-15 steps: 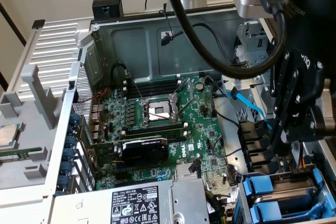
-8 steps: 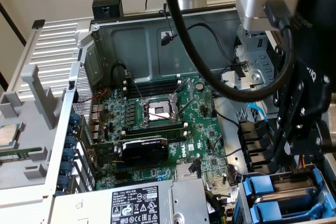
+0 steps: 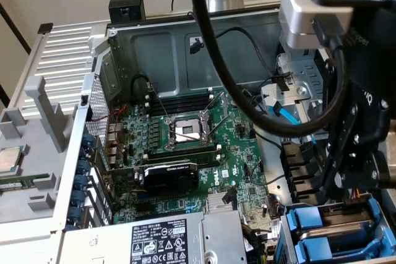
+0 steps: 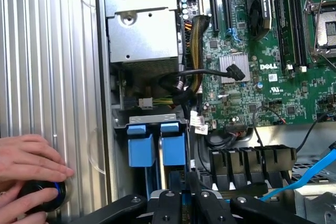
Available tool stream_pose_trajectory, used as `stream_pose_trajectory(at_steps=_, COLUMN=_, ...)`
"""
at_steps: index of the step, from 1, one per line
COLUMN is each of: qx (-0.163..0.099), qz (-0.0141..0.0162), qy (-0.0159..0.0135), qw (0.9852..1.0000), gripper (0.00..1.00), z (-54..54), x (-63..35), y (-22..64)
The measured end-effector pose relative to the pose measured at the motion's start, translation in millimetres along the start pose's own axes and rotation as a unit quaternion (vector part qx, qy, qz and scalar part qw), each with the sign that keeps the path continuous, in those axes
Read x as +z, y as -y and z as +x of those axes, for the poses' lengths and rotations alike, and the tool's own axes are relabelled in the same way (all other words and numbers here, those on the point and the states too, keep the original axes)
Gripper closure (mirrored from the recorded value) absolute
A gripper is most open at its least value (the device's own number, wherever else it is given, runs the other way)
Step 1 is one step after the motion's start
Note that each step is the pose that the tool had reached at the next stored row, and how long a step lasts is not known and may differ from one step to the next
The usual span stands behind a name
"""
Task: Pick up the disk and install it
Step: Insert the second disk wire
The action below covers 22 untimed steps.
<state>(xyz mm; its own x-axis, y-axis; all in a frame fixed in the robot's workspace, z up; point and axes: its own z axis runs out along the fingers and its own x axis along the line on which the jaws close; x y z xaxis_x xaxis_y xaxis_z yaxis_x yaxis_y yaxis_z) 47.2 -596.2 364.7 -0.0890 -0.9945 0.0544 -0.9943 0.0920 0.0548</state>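
A person's hand [image 4: 31, 161] rests on a black knob [image 4: 44, 196]. Exterior view, left to right: motherboard [image 3: 185, 146]; grey power-supply box [image 3: 185, 239]; two blue carriers [image 3: 325, 227] side by side in the drive bay [image 4: 155, 121]. Which carrier holds the disk cannot be told. The tool [image 3: 357, 180] is above them, nearly closed and holding nothing.

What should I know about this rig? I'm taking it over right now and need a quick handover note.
Gripper: low over the drive bay, beside the power supply; nothing visibly held.
Job's things: two blue carriers sit side by side in the bay. I cannot make out a disk label in them.
Done: apparently a carrier is placed, but I cannot tell whether it is fully seated.
Left: seating is unconfirmed.
Note: a person's hands rest on a dark round control outside the case.
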Motion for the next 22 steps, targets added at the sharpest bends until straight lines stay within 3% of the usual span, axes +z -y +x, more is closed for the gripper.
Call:
stream_pose_trajectory(at_steps=4, qx=-0.005, qz=0.0002, qy=0.0024, qw=1.0, gripper=0.84, z=-0.2, x=1.1, y=1.6)
stream_pose_trajectory(at_steps=10, qx=-0.024, qz=0.0029, qy=0.0049, qw=0.9997, gripper=0.84, z=1.0, x=2.4, y=2.2)
stream_pose_trajectory(at_steps=18, qx=-0.033, qz=0.0061, qy=0.0149, qw=0.9993, gripper=0.84, z=7.2, x=6.3, y=2.8)
stream_pose_trajectory(at_steps=22, qx=-0.034, qz=0.006, qy=0.0177, qw=0.9993, gripper=0.84, z=7.4, x=8.1, y=3.0)
